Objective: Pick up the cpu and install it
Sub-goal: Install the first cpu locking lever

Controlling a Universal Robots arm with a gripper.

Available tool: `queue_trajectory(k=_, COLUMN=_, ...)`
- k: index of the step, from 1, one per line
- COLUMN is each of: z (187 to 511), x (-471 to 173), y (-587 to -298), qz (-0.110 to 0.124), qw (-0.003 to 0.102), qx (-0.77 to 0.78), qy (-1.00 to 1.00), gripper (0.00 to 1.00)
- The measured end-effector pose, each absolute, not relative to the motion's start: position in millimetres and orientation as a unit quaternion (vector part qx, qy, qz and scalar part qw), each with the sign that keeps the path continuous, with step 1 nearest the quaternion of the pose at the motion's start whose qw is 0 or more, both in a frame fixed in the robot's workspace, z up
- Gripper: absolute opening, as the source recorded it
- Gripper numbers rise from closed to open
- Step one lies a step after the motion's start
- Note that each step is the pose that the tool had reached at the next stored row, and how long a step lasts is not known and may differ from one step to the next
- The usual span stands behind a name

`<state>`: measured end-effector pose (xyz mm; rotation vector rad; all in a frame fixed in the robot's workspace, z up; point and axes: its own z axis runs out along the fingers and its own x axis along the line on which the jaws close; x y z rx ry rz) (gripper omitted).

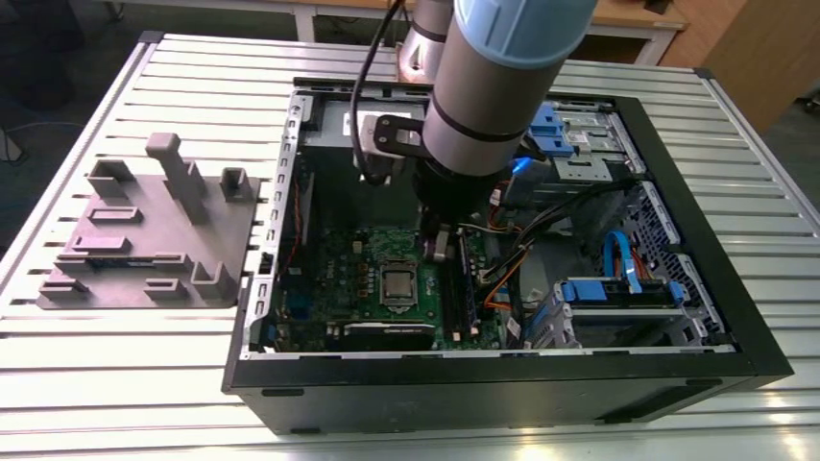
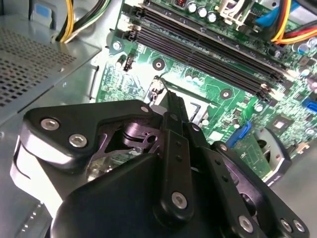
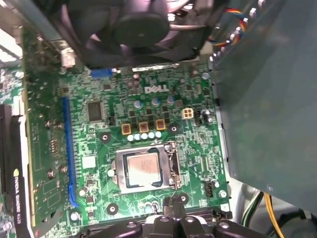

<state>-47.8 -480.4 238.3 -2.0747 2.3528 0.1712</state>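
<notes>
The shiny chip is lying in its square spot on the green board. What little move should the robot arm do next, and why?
Probably lower a little. The cpu already lies flat inside the socket frame, and the gripper hangs just beside it, close above the motherboard, so a small move down looks enough.

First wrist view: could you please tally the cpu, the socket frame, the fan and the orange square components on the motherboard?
cpu: 1
socket frame: 1
fan: 1
orange square components: 3
Total: 6
</notes>
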Motion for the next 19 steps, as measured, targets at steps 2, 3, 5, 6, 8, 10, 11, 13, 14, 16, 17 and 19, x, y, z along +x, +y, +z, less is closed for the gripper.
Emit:
queue_trajectory(k=2, z=237.9, x=-47.8, y=-480.9, qz=0.054, qw=0.0, qx=-0.668, qy=0.743, gripper=0.1)
queue_trajectory(k=3, z=237.7, x=-47.7, y=-481.6, qz=0.054, qw=0.0, qx=-0.669, qy=0.741, gripper=0.1)
queue_trajectory(k=5, z=237.7, x=-47.7, y=-483.3, qz=0.054, qw=0.0, qx=-0.671, qy=0.739, gripper=0.1)
queue_trajectory(k=6, z=237.7, x=-47.8, y=-483.6, qz=0.054, qw=0.0, qx=-0.672, qy=0.739, gripper=0.1)
queue_trajectory(k=8, z=237.7, x=-47.7, y=-483.7, qz=0.053, qw=0.0, qx=-0.672, qy=0.739, gripper=0.1)
queue_trajectory(k=10, z=237.6, x=-47.7, y=-483.6, qz=0.052, qw=-0.001, qx=-0.672, qy=0.739, gripper=0.1)
queue_trajectory(k=11, z=237.6, x=-47.7, y=-483.7, qz=0.052, qw=-0.001, qx=-0.672, qy=0.739, gripper=0.1)
queue_trajectory(k=13, z=237.0, x=-47.8, y=-483.9, qz=0.052, qw=-0.002, qx=-0.674, qy=0.737, gripper=0.1)
queue_trajectory(k=14, z=236.7, x=-47.8, y=-484.2, qz=0.052, qw=-0.002, qx=-0.676, qy=0.735, gripper=0.1)
queue_trajectory(k=16, z=236.0, x=-47.8, y=-485.5, qz=0.052, qw=-0.002, qx=-0.679, qy=0.732, gripper=0.1)
queue_trajectory(k=17, z=235.8, x=-47.8, y=-486.0, qz=0.052, qw=-0.002, qx=-0.68, qy=0.731, gripper=0.1)
queue_trajectory(k=19, z=235.7, x=-47.8, y=-486.0, qz=0.052, qw=-0.002, qx=-0.68, qy=0.731, gripper=0.1)
